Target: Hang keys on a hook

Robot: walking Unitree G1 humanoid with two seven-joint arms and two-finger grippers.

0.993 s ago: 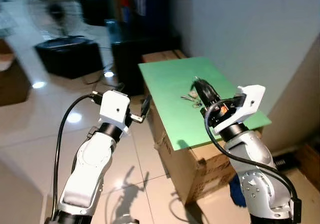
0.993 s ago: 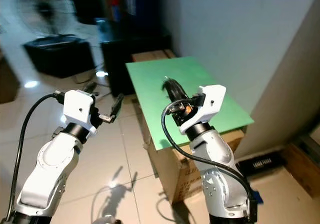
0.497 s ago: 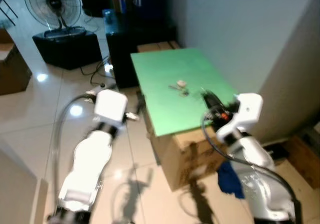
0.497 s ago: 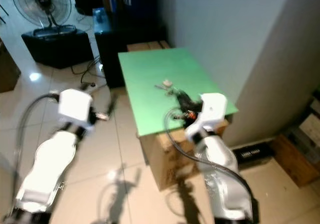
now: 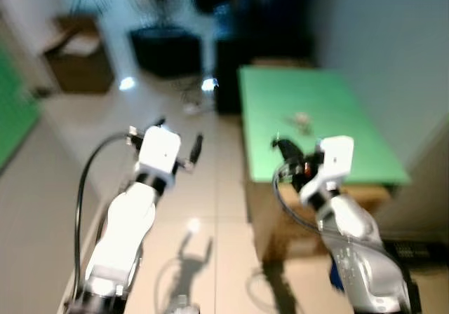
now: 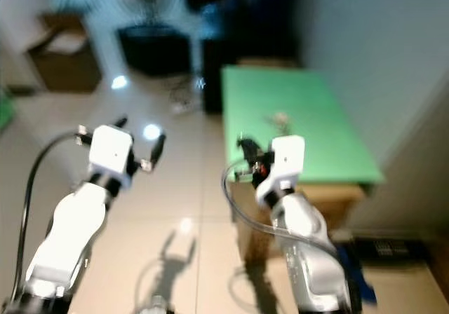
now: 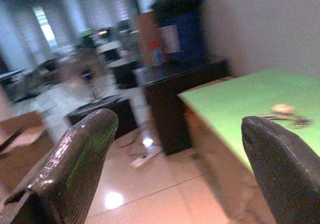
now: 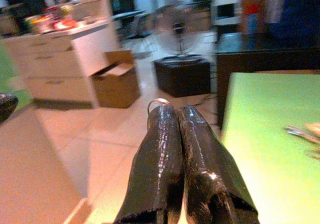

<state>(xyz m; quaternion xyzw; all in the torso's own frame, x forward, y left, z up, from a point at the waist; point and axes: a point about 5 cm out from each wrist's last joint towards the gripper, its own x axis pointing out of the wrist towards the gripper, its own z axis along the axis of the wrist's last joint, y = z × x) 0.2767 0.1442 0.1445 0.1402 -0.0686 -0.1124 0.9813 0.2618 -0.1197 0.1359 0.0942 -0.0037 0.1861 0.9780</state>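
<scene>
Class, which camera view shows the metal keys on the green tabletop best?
The left wrist view: the small bunch of metal keys lies whole on the green tabletop. The right wrist view cuts it at the edge; in the eye views it is a tiny blurred speck.

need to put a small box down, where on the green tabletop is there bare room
The green tabletop is mostly bare. The one occupied spot is the keys, lying about mid-surface. Free patches: the far end toward the dark cabinet, the strip along the wall-side edge, and the near end, where the right gripper hangs by the corner. The left gripper is over the floor.
</scene>
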